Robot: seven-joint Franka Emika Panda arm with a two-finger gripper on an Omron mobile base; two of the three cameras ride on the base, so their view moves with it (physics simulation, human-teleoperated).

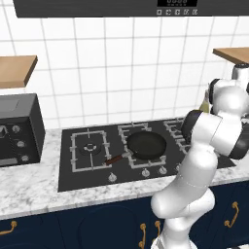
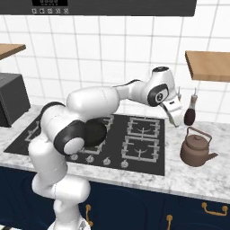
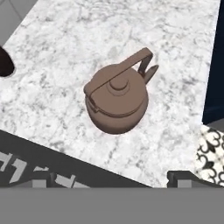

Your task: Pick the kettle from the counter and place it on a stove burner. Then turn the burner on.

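A: Where's the gripper (image 2: 174, 117)?

B: In the air above the counter (image 2: 193, 179), just past the right edge of the cooktop (image 2: 148, 166). Its jaws stand wide apart with nothing between them.

A: And the kettle (image 2: 196, 147)?

B: Upright on the counter, below the gripper and a little to its right, apart from it. From the hand view the kettle (image 3: 117, 99) sits near mid-frame on bare marble, handle arched over the lid knob, spout on the side away from the cooktop (image 3: 52, 162).

A: Anything close by?

B: A dark bottle (image 2: 190, 113) stands behind the kettle near the wall.

A: The burners?

B: The nearest burner (image 2: 140, 147) is bare. A pan (image 1: 146, 145) sits on the middle one further left.
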